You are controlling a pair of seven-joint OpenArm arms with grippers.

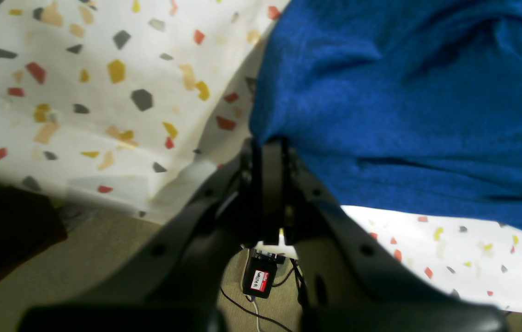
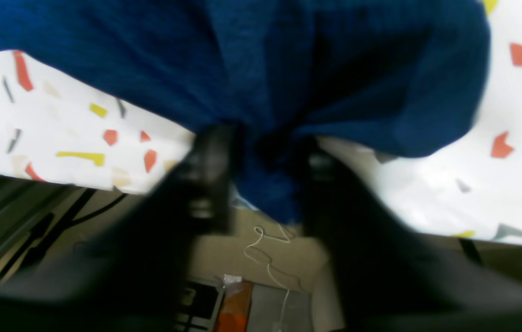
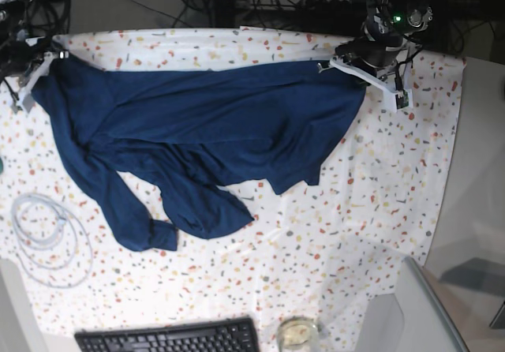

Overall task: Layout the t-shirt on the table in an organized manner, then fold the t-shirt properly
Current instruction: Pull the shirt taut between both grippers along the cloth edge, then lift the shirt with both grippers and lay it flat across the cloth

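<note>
T-shirt apparently between both end effectors

Base view is taken from overhead, whole table covered. Wrist views are taken close-up along the jaws at table edge; the t-shirt is shared by all three.

t-shirt, cable on table

Bare table beside the t-shirt; white cable coil, keyboard, glass along its edges.
</note>
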